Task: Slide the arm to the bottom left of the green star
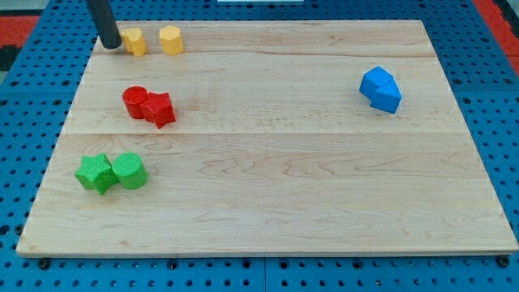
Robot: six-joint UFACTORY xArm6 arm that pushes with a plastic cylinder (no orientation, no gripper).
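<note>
tip [111, 46] top left, just left of yellow block [134, 41] | green star [96, 173] well below, bottom left | hand: none in view

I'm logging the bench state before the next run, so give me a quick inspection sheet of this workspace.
Surface: wooden board, flat, on blue pegboard.
Job's things: green star near the view's bottom left, touching a green cylinder.
Clutter: two yellow blocks at the view's top left; red pair; blue blocks at the view's right.
Grippers: no jaws; my tip beside the left yellow block, far above the star.
Cables: nothing seen.
Surroundings: blue pegboard.
</note>
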